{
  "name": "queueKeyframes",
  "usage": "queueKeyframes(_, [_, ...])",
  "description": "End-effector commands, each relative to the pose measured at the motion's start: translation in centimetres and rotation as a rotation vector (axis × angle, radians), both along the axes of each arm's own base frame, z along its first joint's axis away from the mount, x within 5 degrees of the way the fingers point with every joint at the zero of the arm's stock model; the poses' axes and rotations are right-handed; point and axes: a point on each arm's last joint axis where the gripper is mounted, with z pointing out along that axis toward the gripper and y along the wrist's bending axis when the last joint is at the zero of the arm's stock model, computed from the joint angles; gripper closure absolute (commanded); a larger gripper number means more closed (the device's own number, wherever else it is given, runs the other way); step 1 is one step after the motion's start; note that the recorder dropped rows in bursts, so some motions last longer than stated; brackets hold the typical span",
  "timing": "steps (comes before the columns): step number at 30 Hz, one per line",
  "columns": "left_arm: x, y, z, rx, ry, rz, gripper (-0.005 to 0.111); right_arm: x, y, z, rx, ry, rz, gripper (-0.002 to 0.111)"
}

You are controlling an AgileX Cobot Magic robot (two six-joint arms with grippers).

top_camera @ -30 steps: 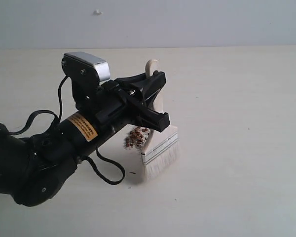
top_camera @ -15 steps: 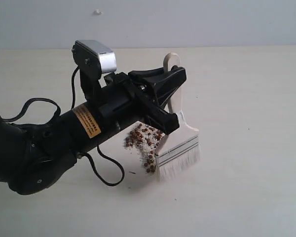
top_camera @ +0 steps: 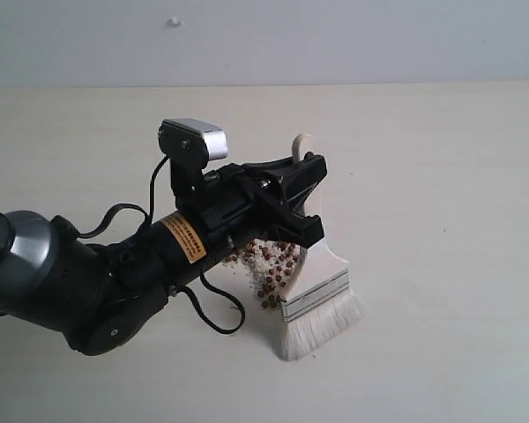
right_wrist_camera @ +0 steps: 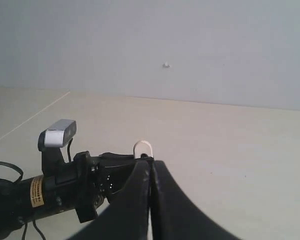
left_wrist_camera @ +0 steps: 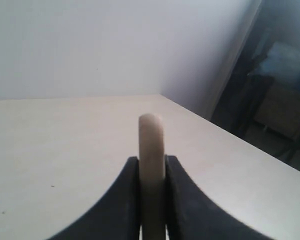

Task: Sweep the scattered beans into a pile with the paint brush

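Note:
My left gripper (top_camera: 301,194) is shut on the pale wooden handle of the paint brush (top_camera: 317,273); the handle's rounded end (left_wrist_camera: 151,145) sticks up between the two black fingers (left_wrist_camera: 127,195). The silver ferrule and white bristles (top_camera: 322,322) rest on the table, just right of the beans (top_camera: 271,264). The reddish-brown beans lie with whitish crumbs in a loose cluster under the gripper, partly hidden by it. My right gripper (right_wrist_camera: 151,167) is shut with nothing in it, and it does not show in the exterior view. The brush handle's tip (right_wrist_camera: 143,148) peeks above its fingertips.
The pale table (top_camera: 441,176) stretches bare to the right and behind the brush. The left arm's black body and cable (top_camera: 115,282) fill the front left. The table's edge (left_wrist_camera: 230,135) drops off toward a dark area in the left wrist view.
The left gripper has swung the brush to the right and toward the front. The bristles have moved off the beans, so more of the cluster shows beside the brush.

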Motion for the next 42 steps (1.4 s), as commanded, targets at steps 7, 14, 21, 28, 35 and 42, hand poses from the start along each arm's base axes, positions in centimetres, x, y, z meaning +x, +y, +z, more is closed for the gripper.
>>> queueKeyframes(7, [0.8,0.5,-0.8,0.061,-0.020,0.095,0.107,0.0,0.0,0.0,0.007,-0.012,0.005,0.108])
queueKeyframes(14, [2.5,1.7,-0.8,0.070,-0.030,0.165,0.107,0.0,0.0,0.0,0.007,-0.012,0.005,0.108])
queueKeyframes(21, [3.8,2.7,-0.8,0.076,-0.036,0.211,0.107,0.0,0.0,0.0,0.007,-0.012,0.005,0.108])
queueKeyframes(28, [4.9,3.5,-0.7,0.074,-0.039,0.245,0.107,0.0,0.0,0.0,0.007,-0.012,0.005,0.108])
queueKeyframes(35, [4.1,2.9,2.1,0.006,-0.089,0.143,0.107,0.0,0.0,0.0,0.007,-0.012,0.005,0.108])
queueKeyframes(42, [3.3,3.2,6.4,-0.110,-0.125,0.105,0.107,0.0,0.0,0.0,0.007,-0.012,0.005,0.108])
